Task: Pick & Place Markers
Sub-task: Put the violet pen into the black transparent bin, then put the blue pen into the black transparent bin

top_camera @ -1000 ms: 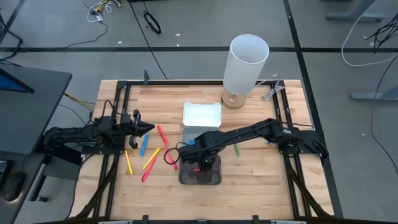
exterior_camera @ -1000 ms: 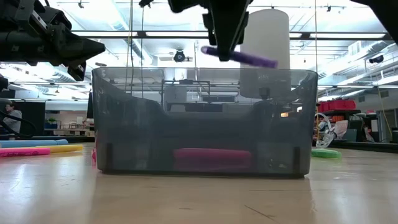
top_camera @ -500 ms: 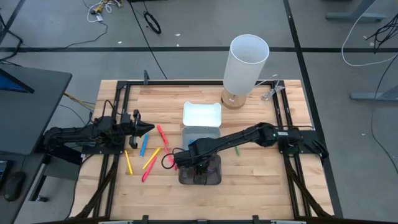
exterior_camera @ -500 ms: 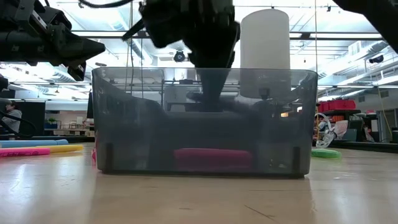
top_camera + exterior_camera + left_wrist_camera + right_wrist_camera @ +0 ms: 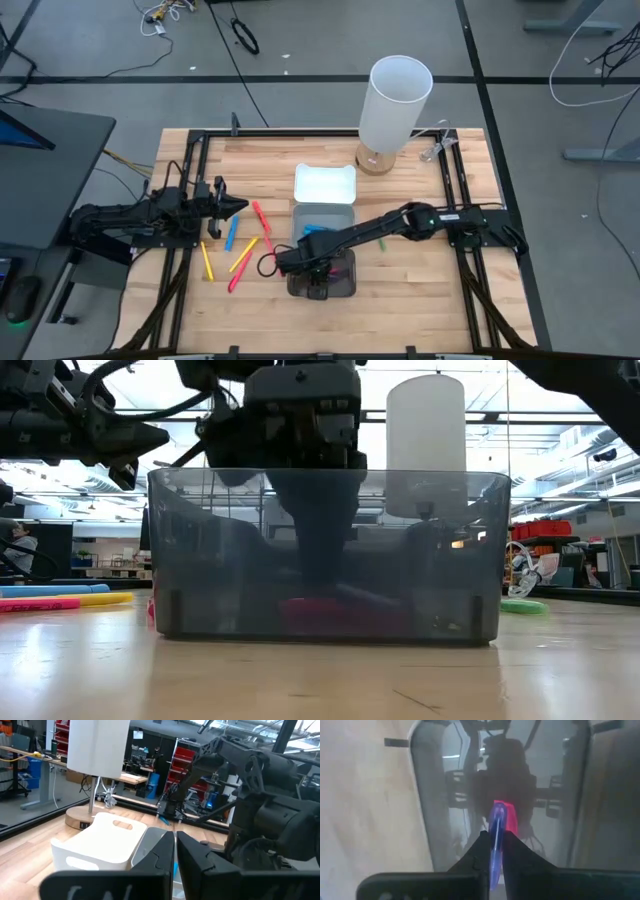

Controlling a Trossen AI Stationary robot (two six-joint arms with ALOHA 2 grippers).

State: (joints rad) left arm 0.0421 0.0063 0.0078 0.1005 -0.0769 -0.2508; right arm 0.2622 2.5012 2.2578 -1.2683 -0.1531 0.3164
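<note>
Item 1: my right fingers (image 5: 493, 851), clamped on a purple marker (image 5: 497, 832). They are lowered inside the grey tray (image 5: 322, 283) at about 6 o'clock on the surface (image 5: 420, 290). The marker is held nearly level above the tray floor, so opening should drop it straight in rather than over the rim. The tip hangs above the tray floor; I cannot tell whether it touches.

Item 2: a pink marker (image 5: 510, 817), lying flat on the tray floor, directly beyond the purple tip. In my judgement the purple one will land on it or just beside it.

Item 3: my left fingers (image 5: 175, 852), pressed together and holding nothing. They are parked off the surface's 9 o'clock edge, above the wood, pointing toward the trays. I keep them back there so the right arm has the tray to itself.

Item 4: loose markers, still to be collected. Red (image 5: 259, 214), blue (image 5: 231, 233), an orange one (image 5: 243, 255) and yellow (image 5: 207, 262) lie scattered flat between my left fingers and the grey tray, at roughly 8 o'clock. A green one (image 5: 380, 241) lies at 3 o'clock of the tray, beside my right arm.

Item 5: white tray (image 5: 325, 184), at the centre, touching the grey tray's far end. A blue object (image 5: 316, 229) shows in the grey tray's far part.

Item 6: white cylinder (image 5: 396, 102), upright at 12 o'clock, well apart from the work.
</note>
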